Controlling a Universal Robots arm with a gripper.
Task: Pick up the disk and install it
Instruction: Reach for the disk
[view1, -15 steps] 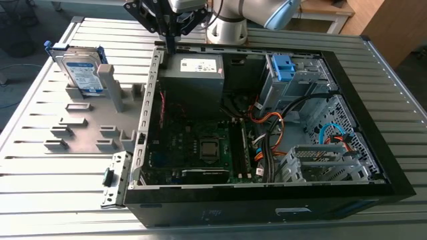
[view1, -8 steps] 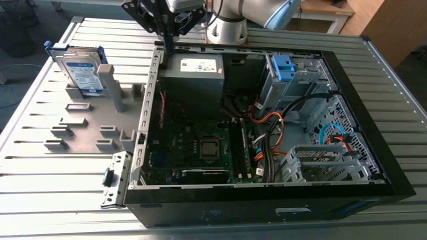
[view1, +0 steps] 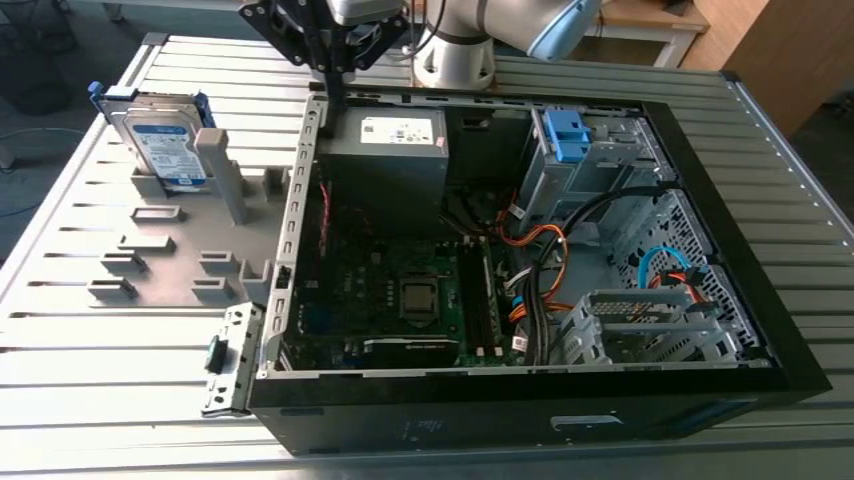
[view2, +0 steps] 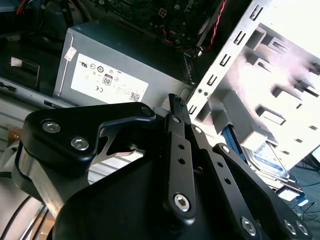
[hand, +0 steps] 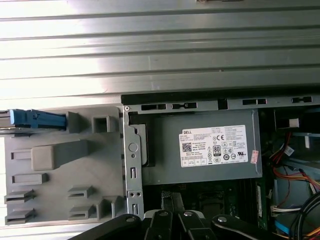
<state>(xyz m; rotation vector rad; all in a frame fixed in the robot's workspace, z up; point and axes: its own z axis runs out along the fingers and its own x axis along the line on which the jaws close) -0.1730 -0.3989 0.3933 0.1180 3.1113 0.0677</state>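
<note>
While the flat silver disk in its bright blue plastic frame stands upright in a grey plastic rack on the ribbed metal surface, beside the open black computer case, the black end effector hangs over the case wall nearest the rack, fingers pressed together, holding nothing.

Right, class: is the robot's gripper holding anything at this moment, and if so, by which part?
Nothing is held. The gripper hangs empty above the computer case edge, while the disk stands upright in the grey holder, apart from it.
</note>
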